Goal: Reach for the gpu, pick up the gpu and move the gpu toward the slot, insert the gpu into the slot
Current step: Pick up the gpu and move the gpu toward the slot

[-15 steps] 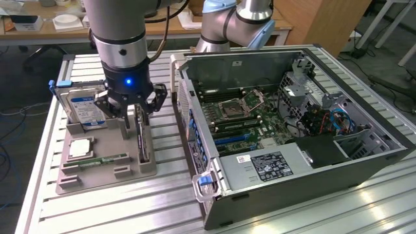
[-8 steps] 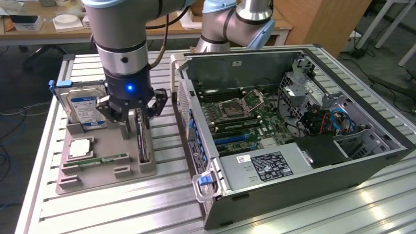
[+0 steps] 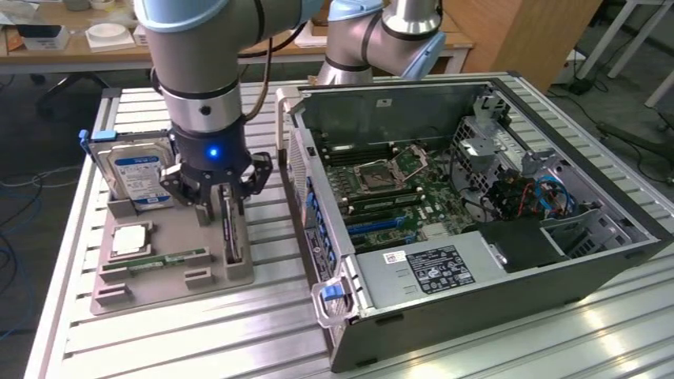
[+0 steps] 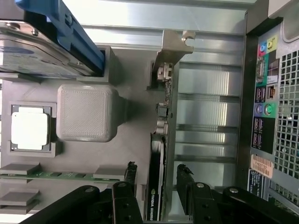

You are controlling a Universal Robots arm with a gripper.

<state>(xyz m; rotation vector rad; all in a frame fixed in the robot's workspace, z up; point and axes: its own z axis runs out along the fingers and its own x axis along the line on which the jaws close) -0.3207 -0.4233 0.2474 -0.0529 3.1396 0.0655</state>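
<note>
- The tool (image 3: 226, 215) is down over the gpu (image 3: 232, 237), so the reach is about done.
- In the wrist view its fingers (image 4: 132, 170) stand apart, one on each side of the gpu (image 4: 161, 140), with a slim gap showing on both sides; it looks open and not yet clamped.
- The gpu stands on edge in its groove of the grey holder (image 3: 169, 276), on the counter (image 3: 211, 335), just beside the case (image 3: 474, 316). It is not lifted.
- Left to do, by this judgement: the grasp, the carry and the insertion. The blue slot (image 3: 380, 227) on the board inside the case is bare.
- The drive (image 3: 139, 170) stands in the holder close by the tool; the processor (image 3: 129, 239) and memory stick (image 3: 158, 259) lie further off.
- The case wall rises between the gpu and the slot.
</note>
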